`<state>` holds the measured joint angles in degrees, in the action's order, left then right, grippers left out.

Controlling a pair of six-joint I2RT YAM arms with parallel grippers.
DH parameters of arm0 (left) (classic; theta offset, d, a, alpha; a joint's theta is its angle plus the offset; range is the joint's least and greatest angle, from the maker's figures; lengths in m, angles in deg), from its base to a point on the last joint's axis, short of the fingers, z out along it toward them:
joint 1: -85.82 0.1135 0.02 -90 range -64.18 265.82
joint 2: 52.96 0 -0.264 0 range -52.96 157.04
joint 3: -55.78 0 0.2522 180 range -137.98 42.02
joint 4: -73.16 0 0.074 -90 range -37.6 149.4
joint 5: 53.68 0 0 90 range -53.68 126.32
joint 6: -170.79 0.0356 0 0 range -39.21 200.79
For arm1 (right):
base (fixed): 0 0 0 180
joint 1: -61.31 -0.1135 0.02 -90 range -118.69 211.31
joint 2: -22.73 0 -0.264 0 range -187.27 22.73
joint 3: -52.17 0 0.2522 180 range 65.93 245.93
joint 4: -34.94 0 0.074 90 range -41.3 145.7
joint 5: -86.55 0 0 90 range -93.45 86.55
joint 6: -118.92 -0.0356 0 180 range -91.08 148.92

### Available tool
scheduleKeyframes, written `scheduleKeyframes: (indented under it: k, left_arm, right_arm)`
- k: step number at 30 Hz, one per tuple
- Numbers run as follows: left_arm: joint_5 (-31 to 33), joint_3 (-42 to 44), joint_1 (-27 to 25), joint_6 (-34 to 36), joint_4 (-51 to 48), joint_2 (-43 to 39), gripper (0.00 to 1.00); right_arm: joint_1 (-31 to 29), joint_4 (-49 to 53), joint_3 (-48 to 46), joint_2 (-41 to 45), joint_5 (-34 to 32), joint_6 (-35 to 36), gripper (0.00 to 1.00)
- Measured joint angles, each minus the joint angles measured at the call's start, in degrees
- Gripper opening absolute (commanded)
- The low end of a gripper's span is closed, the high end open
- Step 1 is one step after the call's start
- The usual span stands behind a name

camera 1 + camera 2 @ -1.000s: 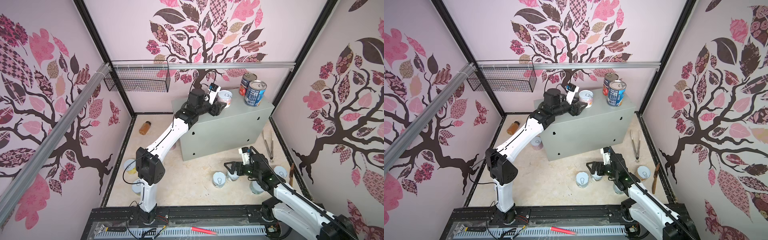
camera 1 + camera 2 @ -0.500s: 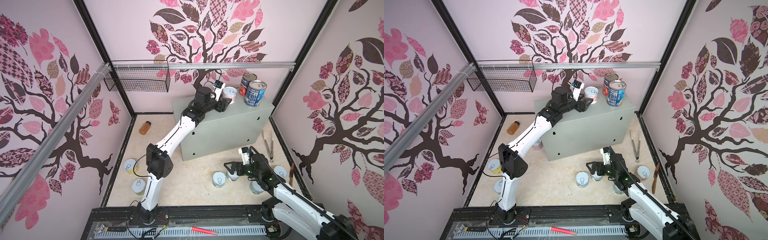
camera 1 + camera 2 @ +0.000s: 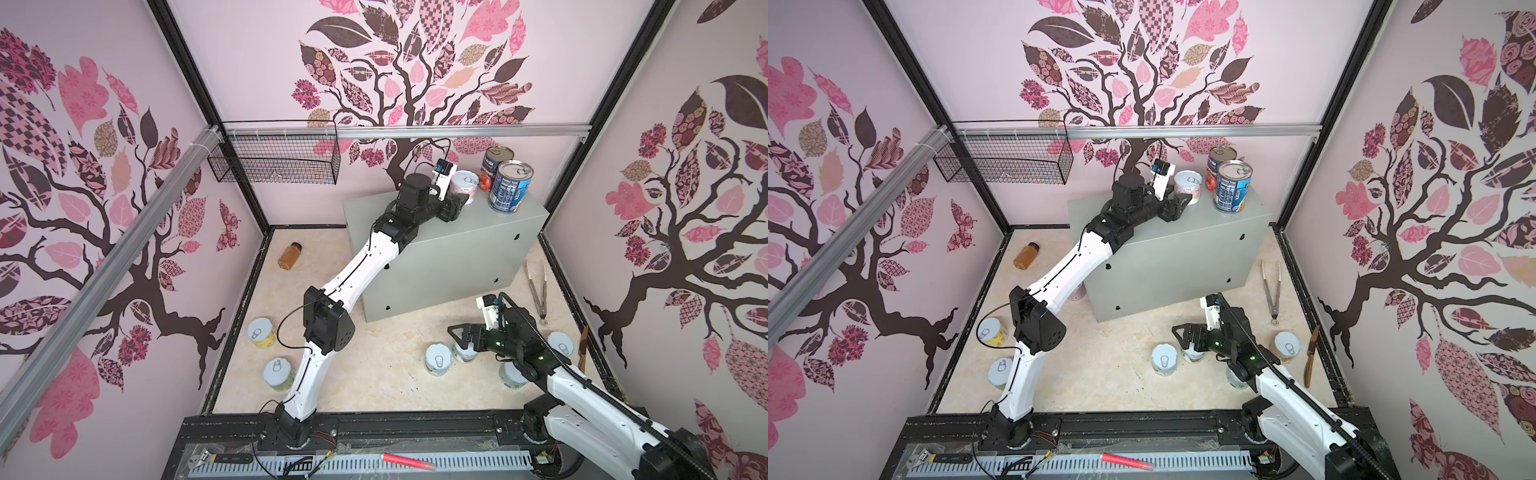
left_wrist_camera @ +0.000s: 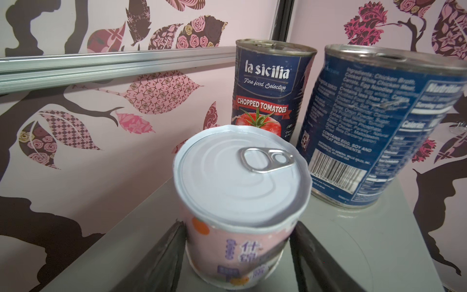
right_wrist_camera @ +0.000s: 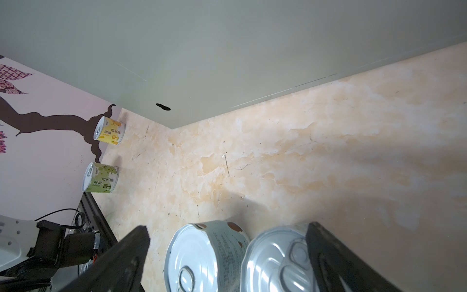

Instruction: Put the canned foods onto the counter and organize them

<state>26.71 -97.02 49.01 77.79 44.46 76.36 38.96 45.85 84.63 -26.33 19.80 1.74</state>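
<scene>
On the grey counter (image 3: pixel 449 257) (image 3: pixel 1171 266) (image 4: pixel 341 240) stand a tomato can (image 3: pixel 490 168) (image 4: pixel 267 88) and a blue can (image 3: pixel 510 187) (image 4: pixel 374 121). My left gripper (image 3: pixel 459 197) (image 3: pixel 1183 199) (image 4: pixel 240 242) is shut on a short pink can (image 3: pixel 464 187) (image 4: pixel 240 189) that rests upright on the counter top beside them. On the floor, my right gripper (image 3: pixel 467 340) (image 5: pixel 227 237) stands open low over two short cans, a teal one (image 5: pixel 202 255) and a second (image 5: pixel 275 260). Several more short cans (image 3: pixel 262 332) (image 3: pixel 561 343) stand on the floor.
An amber bottle (image 3: pixel 289 255) lies at the back left of the floor. Metal tongs (image 3: pixel 536 291) and a knife (image 3: pixel 582 345) lie by the right wall. A black wire basket (image 3: pixel 274 162) hangs on the back rail. A pink can (image 3: pixel 1077 293) sits under the left arm.
My left arm has carried the pink can farther right along the counter top, closer to the two tall cans. The right arm has not moved.
</scene>
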Motion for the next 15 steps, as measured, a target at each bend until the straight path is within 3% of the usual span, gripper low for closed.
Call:
scheduleKeyframes:
  k: [15]
  left_arm:
    - [3.6,-6.5,-0.9,0.0,-0.3,4.6,0.7]
  right_arm:
    - [0.0,0.0,0.0,0.0,0.3,0.0,1.0]
